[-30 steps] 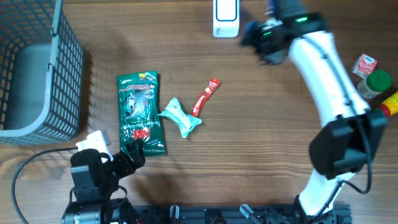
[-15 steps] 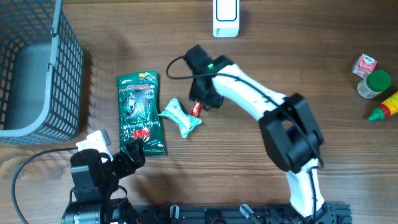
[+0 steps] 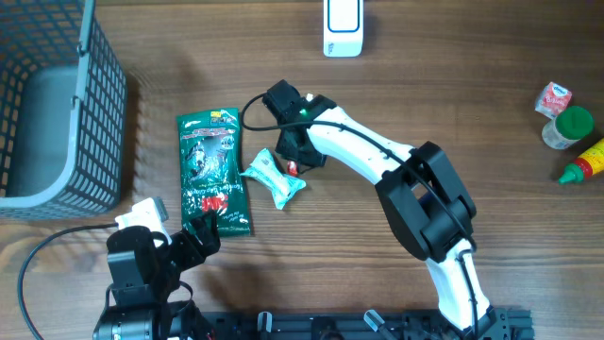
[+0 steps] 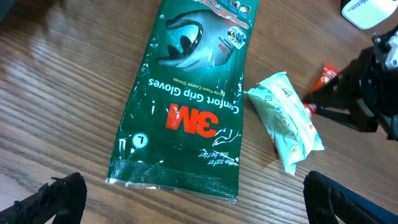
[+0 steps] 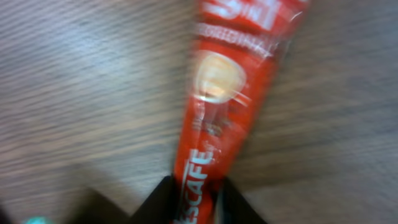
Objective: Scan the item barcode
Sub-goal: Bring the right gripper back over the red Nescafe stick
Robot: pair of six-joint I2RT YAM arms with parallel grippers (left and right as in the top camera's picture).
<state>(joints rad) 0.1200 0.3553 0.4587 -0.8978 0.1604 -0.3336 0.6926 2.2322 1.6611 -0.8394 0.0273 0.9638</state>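
The right fingers (image 5: 196, 208) are closing on the red sachet (image 5: 219, 93). In the right wrist view their two dark tips are at both edges of its lower end, which carries white "Nescafe" lettering. The view is blurred, and the rest of the stick runs up the middle of the frame over wood grain.

From overhead the right fingers (image 3: 291, 156) sit a little left of centre, pointed down at the bench (image 3: 453, 113). Only a sliver of the red sachet (image 3: 296, 168) shows beneath them. Just to its left, touching or nearly so, lies a pale green packet (image 3: 276, 179). Beside that a green glove pack (image 3: 213, 170) lies flat.

The left fingers (image 4: 193, 208) are released. Their tips sit in the two lower corners of the left wrist view, far apart, with nothing between them but the bottom edge of the glove pack (image 4: 186, 106). The same view shows the pale green packet (image 4: 287, 118) right of centre and the red sachet (image 4: 324, 77) at the right under the dark right fingers.

Overhead, the left fingers (image 3: 193, 236) sit at the lower left, over the glove pack's bottom edge.

Further out:
- A white scanner (image 3: 342, 26) stands at the top edge, well apart from the sachet.
- A grey wire basket (image 3: 94, 113) fills the upper left.
- At the far right sit a small red-and-white carton (image 3: 555, 97), a green-capped jar (image 3: 572, 127) and a yellow bottle (image 3: 587, 162).
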